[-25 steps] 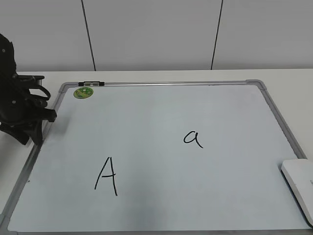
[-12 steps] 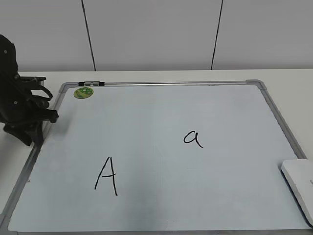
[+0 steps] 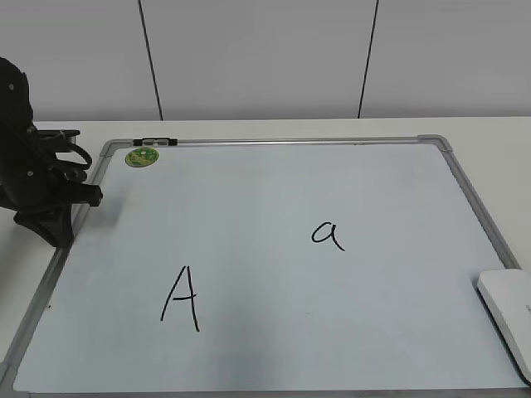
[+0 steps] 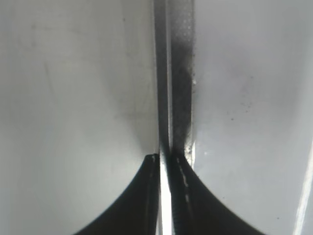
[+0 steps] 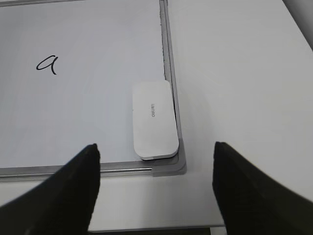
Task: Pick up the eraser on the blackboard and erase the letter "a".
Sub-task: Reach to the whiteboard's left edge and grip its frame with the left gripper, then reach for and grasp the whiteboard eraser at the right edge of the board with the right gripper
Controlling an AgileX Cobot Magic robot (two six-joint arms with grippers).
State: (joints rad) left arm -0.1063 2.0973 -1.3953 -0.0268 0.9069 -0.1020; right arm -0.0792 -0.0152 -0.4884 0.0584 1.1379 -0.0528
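Note:
The blackboard (image 3: 265, 191) lies flat on the table, a white board with a grey frame. The letter "a" (image 3: 328, 235) is written right of the middle. The white eraser (image 3: 508, 308) lies on the board's near right corner. In the right wrist view the eraser (image 5: 154, 120) lies against the frame, with the letter "a" (image 5: 48, 63) far to its upper left. My right gripper (image 5: 155, 145) is open and empty, hovering above the eraser's near end; it is out of the exterior view. My left gripper (image 3: 51, 234) is shut at the board's left frame (image 4: 178, 73), its fingertips (image 4: 164, 157) together.
A capital "A" (image 3: 181, 297) is written at the board's lower left. A round green sticker (image 3: 141, 156) and a small black clip (image 3: 154, 142) sit at the far left corner. White table (image 5: 234, 73) lies right of the board. A white wall stands behind.
My left gripper has closed at the board's left frame. The eraser and both letters have not moved.

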